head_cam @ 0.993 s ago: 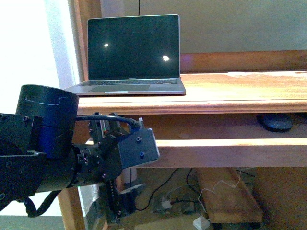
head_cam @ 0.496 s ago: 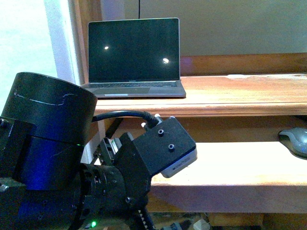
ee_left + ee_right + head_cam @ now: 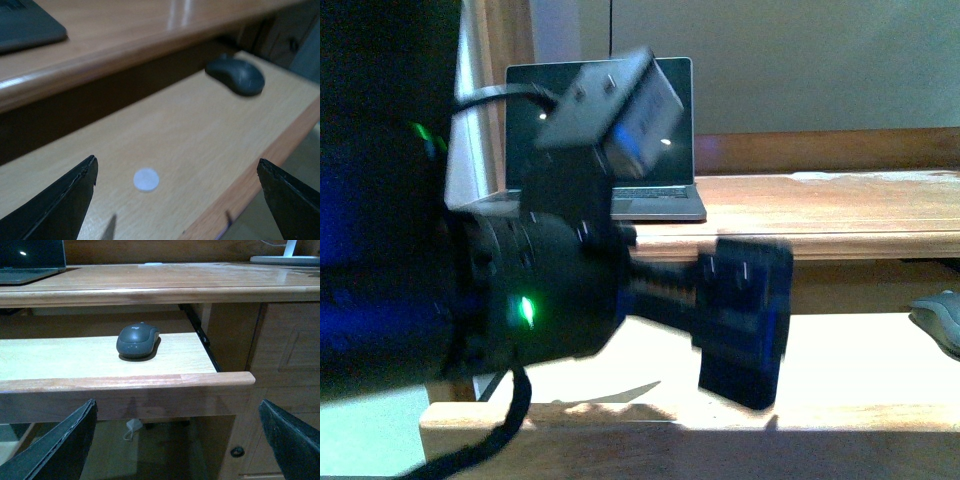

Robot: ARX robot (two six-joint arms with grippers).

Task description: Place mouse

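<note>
Mouse (image 3: 137,340) sits loose at the right end of the pull-out shelf (image 3: 60,362) under the bench top (image 3: 150,277), left hand (image 3: 176,165) and right hand (image 3: 177,405) both spread apart and empty; looks light, rigid, slick-domed, so I'd pinch low across its sides.

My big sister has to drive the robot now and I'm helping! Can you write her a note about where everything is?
Tools: the left tool is open and empty, over the pull-out shelf, near the small white disc. The right tool is open and empty, in front of the shelf, facing the mouse.
Things: the mouse lies on the shelf, toward its right end, nothing touching it. The laptop is on the desk above.
Done: no grasp yet.
Left: grab the mouse, probably with the right tool, and place it. The pictures do not show where.
</note>
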